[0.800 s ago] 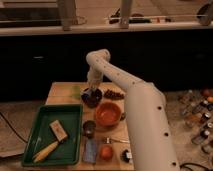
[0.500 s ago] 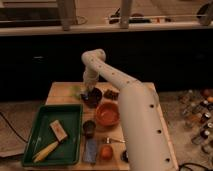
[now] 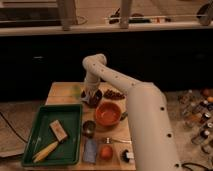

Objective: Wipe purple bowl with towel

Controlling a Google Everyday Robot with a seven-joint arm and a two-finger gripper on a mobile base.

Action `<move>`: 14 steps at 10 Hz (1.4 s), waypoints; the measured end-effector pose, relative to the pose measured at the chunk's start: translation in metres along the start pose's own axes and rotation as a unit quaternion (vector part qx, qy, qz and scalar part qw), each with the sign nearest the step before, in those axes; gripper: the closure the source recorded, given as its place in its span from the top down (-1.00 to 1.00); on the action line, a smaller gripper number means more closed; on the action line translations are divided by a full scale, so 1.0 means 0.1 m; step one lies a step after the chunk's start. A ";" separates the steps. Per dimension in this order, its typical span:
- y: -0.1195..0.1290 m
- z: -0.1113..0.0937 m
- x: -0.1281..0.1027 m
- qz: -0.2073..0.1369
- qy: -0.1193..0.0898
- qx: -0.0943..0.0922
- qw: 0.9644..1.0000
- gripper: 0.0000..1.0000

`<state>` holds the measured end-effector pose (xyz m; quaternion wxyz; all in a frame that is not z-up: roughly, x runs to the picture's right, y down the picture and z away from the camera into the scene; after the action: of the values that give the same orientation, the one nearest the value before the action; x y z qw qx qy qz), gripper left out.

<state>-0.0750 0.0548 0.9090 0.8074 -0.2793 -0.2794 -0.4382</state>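
At the far middle of the desk (image 3: 62,92), in the camera view, the gripper (image 3: 90,93) is hanging straight down from the bent white arm (image 3: 115,80) and is sitting over the purple bowl (image 3: 97,98). The purple bowl is lying just behind the orange bowl (image 3: 108,114) and just left of a dark brown heap (image 3: 114,94). The gripper is shut; whether it is clamped on something cannot be told. A pale scrap at its lower left edge is probably the towel (image 3: 85,101) — a judgement, not a certainty.

The arm appears to be working the wipe itself. While wiping:

- Press lightly; a small glossy bowl is likely to skate under side load.
- Stroke in tight circles that follow the inner wall, staying inside the rim.
- Avoid pushing toward the orange bowl — the two are lying close, and a nudge would shift both.

The metal cup (image 3: 89,128) and the green tray (image 3: 75,150) are standing nearer the camera, the tray's far right corner close to the wiping area.
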 end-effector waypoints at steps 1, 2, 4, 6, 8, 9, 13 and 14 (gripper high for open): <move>0.10 -0.01 0.03 0.010 0.001 0.001 1.000 -1.00; 0.18 -0.04 0.07 0.021 0.004 0.003 1.000 -1.00; 0.31 -0.13 0.22 0.044 0.016 0.012 0.999 -1.00; 0.26 -0.20 0.40 0.061 0.034 0.024 0.997 -1.00; 0.17 -0.22 0.51 0.067 0.045 0.032 0.996 -1.00; 0.09 -0.21 0.55 0.065 0.049 0.034 0.996 -1.00; -0.32 -0.14 0.43 0.022 0.044 0.034 0.998 -1.00; -0.39 -0.11 0.37 0.008 0.038 0.032 0.999 -1.00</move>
<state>-0.0893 0.0089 0.9348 0.8295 -0.2381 -0.2601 -0.4331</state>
